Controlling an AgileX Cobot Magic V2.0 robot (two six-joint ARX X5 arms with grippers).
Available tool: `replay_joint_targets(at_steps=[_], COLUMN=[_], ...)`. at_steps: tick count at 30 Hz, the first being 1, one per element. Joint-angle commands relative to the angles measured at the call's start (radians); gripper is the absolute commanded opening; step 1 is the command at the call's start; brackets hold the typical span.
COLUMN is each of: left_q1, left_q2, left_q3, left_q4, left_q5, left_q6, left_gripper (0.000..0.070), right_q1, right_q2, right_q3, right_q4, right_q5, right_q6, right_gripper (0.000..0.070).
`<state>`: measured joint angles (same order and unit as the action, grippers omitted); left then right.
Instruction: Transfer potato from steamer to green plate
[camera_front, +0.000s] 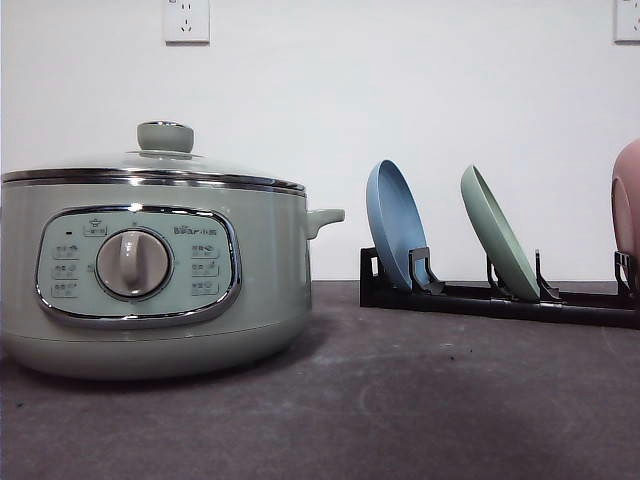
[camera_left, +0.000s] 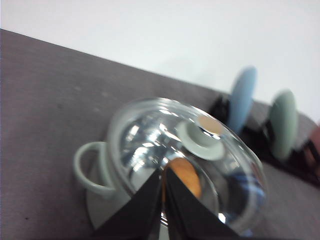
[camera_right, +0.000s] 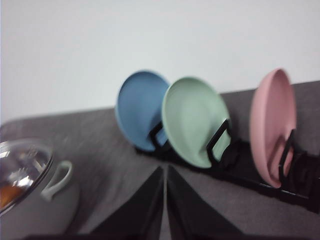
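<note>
White wall behind; dark grey counter (camera_front: 420, 400). We list: steamer (camera_front: 150, 280) at left, glass lid (camera_left: 170, 150) on. Potato (camera_left: 184, 176) inside, orange, seen through the lid. Black rack (camera_front: 500, 298) at right, carrying three plates on edge: blue plate (camera_front: 395, 238), green plate (camera_front: 498, 245), pink plate (camera_right: 272, 125), each in its own slot. Left tool (camera_left: 163, 215) above the lid, fingers pressed together, holding nothing. Right tool (camera_right: 165, 210) before the rack, likewise closed and empty.
</note>
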<state>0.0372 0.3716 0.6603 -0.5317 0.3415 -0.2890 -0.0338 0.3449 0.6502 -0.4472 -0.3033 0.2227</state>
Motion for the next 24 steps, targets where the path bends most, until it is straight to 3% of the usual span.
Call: replay_joint_targets(at_steps=[1, 7, 12, 18, 24], left_q1=[0.002, 0.000, -0.010, -0.036, -0.040], left_q2=[0.032, 0.122, 0.177, 0.206, 0.205], left_q3=[0.055, 0.175, 0.237, 0.282, 0.282], left_q4=[-0.031, -0.162, -0.226, -0.271, -0.254], left_q5=[0.033, 0.143, 0.238, 0.265, 0.265], left_q6=[0.096, 0.204, 0.243, 0.281, 0.280], left_gripper=[0.0001, 0.0001, 0.0001, 0.0001, 0.0012], right_q1=[-0.002, -0.001, 0.013, 0.059, 0.083], right_q2=[0.041, 0.178, 0.259, 0.315, 0.327], right_q3=[0.059, 0.222, 0.316, 0.372, 0.375], right_q4=[-0.034, -0.177, -0.280, -0.407, -0.428], right_q5=[-0.026, -0.158, -0.241, -0.253, -0.246], right_q6=[-0.074, -0.182, -0.240, -0.296, -0.309], right_gripper=[0.0000, 0.0000, 0.0000, 0.0000, 0.0000])
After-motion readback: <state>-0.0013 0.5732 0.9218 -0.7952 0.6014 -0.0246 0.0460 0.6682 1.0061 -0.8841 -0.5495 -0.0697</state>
